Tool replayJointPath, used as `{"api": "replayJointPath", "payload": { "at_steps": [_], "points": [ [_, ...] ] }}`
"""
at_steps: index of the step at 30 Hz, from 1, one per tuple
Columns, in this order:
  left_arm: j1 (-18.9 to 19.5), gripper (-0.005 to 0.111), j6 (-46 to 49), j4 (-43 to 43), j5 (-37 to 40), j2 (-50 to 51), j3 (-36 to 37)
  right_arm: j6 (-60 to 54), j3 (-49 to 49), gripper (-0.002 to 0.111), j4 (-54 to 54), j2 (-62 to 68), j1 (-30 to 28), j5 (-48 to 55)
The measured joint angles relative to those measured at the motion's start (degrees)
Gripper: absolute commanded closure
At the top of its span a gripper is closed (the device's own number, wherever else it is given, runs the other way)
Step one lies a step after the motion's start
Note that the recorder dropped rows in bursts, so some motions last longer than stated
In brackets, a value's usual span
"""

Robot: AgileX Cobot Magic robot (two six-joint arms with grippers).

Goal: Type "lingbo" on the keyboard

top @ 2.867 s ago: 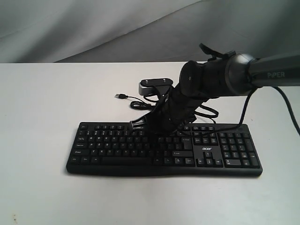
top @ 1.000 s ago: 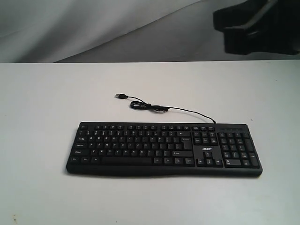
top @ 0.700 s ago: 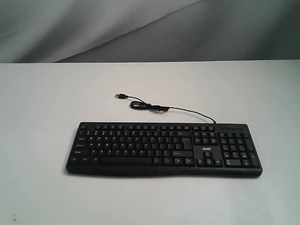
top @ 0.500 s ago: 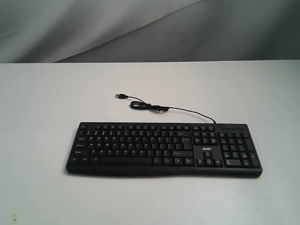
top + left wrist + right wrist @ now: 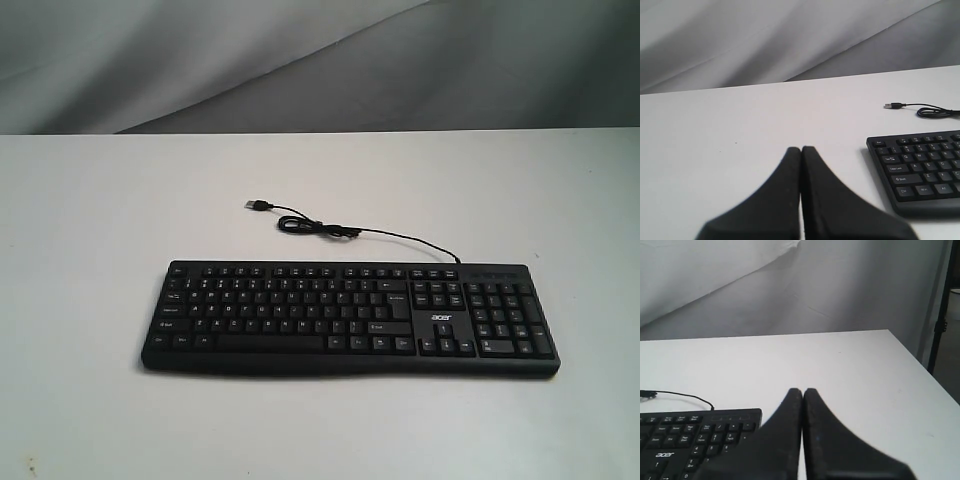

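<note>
The black keyboard [image 5: 350,318] with its white "acer" logo lies flat on the white table [image 5: 90,220], number pad on the right. Its thin USB cable [image 5: 320,228] curls behind it, plug loose on the table. Neither arm appears in the exterior view. In the left wrist view my left gripper [image 5: 801,150] is shut and empty, off the left end of the keyboard [image 5: 920,170]. In the right wrist view my right gripper [image 5: 803,391] is shut and empty, just past the number-pad end of the keyboard [image 5: 690,435].
A grey cloth backdrop [image 5: 300,60] hangs behind the table. The table's right edge [image 5: 920,365] shows in the right wrist view, with a dark stand pole [image 5: 940,315] beyond it.
The right arm, which stood over the keyboard's middle keys, has lifted away to the upper right and left the exterior view. The keyboard and cable have not moved.
</note>
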Motion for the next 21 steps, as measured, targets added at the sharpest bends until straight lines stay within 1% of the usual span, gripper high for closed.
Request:
{"api": "replayJointPath", "payload": {
  "at_steps": [4, 7, 12, 21],
  "points": [
    [0.0, 0.106, 0.0, 0.0, 0.0, 0.0, 0.0, 3.2, 0.0, 0.108, -5.1, -1.0, 0.0, 1.2],
    [0.0, 0.106, 0.0, 0.0, 0.0, 0.0, 0.0, 3.5, 0.0, 0.108, -6.9, -1.3, 0.0, 3.8],
    [0.0, 0.106, 0.0, 0.0, 0.0, 0.0, 0.0, 3.7, 0.0, 0.108, -7.8, -1.3, 0.0, 8.6],
    [0.0, 0.106, 0.0, 0.0, 0.0, 0.0, 0.0, 3.7, 0.0, 0.108, -8.0, -1.3, 0.0, 9.1]
  ]
}}
